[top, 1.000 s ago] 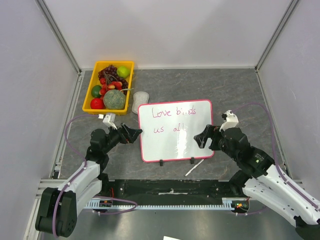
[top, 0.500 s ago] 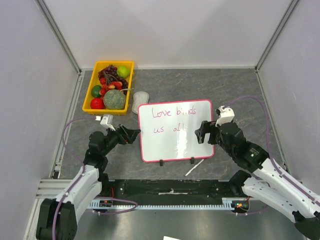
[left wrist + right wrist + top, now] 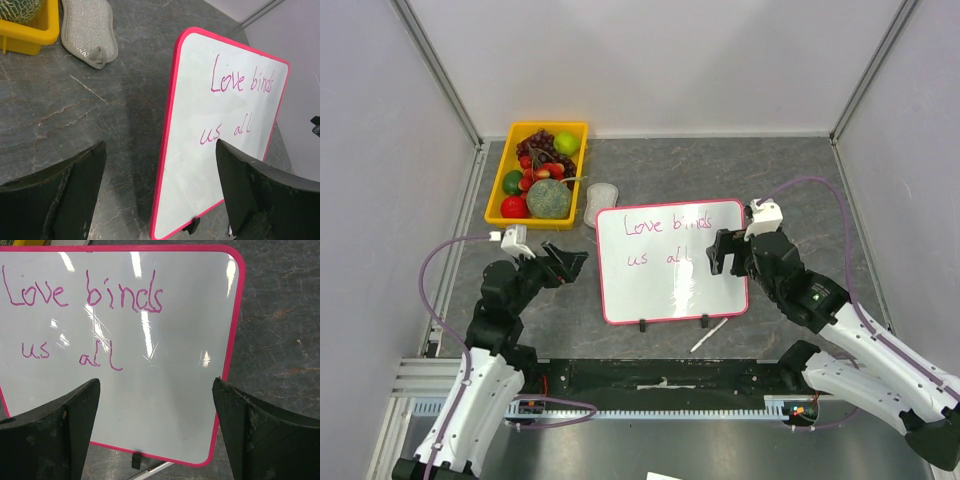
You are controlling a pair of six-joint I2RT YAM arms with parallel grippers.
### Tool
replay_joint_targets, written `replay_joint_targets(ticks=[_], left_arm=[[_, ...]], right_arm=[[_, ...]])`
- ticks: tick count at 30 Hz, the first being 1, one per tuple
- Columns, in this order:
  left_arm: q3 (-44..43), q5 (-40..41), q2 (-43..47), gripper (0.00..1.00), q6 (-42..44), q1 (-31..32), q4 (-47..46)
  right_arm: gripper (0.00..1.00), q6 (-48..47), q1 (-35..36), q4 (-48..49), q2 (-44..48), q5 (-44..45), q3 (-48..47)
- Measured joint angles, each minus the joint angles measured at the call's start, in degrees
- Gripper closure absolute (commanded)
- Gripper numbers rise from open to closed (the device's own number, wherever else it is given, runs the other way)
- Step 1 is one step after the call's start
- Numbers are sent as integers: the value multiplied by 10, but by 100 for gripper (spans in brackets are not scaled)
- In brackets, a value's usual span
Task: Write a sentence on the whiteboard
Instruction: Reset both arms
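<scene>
**Top view.** Large rectangular glossy white whiteboard with thin pink-red frame [image 3: 670, 290], propped at a slant on the dark grey stone-patterned table [image 3: 800, 180]. Long sides running left to right, two small black feet on the near edge. Thin pink-magenta cursive sentence [image 3: 668, 226] in two lines across the far half, readable as "Love binds us all"; near half bare.

To the board's left, the left hand [image 3: 572, 262], fingers spread and pinching nothing, with a strip of table between it and the frame. At the board's right edge, the right hand [image 3: 718, 254], likewise spread and empty, overlapping the frame as seen from above; well above the table. Board thus directly between both hands, with the right one nearer.

Thin white marker pen [image 3: 708, 335] on the table just beyond the near edge, beside the right-side foot, slanted, closer to the right arm than to the left. Judged: writing apparently complete, with any coming move likely hinging on that pen, nearer the arm bases than the right hand itself.

**Left wrist view.** Board seen obliquely from its left edge. Beyond it, a grey textured sponge [image 3: 87, 30] and a corner of the yellow plastic tray [image 3: 30, 35].

**Right wrist view.** Pen strokes sharp, streaks of glare, and a sliver of the pen under the near frame.

**Top view alone.** Both arms and the whole fruit-filled tray.
</scene>
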State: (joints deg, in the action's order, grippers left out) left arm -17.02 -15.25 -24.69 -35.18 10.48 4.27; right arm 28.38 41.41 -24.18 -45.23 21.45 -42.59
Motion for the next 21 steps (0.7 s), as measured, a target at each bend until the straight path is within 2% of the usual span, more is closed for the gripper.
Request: replay_joint_targets(ticks=[8,21], left_arm=[[-91,30,-70,5,-3,0,102],[-154,107,-115,6,-19,0,170]], right_arm=[[2,-2,0,11,0,9,0],[2,-37,0,62,68,61,16]])
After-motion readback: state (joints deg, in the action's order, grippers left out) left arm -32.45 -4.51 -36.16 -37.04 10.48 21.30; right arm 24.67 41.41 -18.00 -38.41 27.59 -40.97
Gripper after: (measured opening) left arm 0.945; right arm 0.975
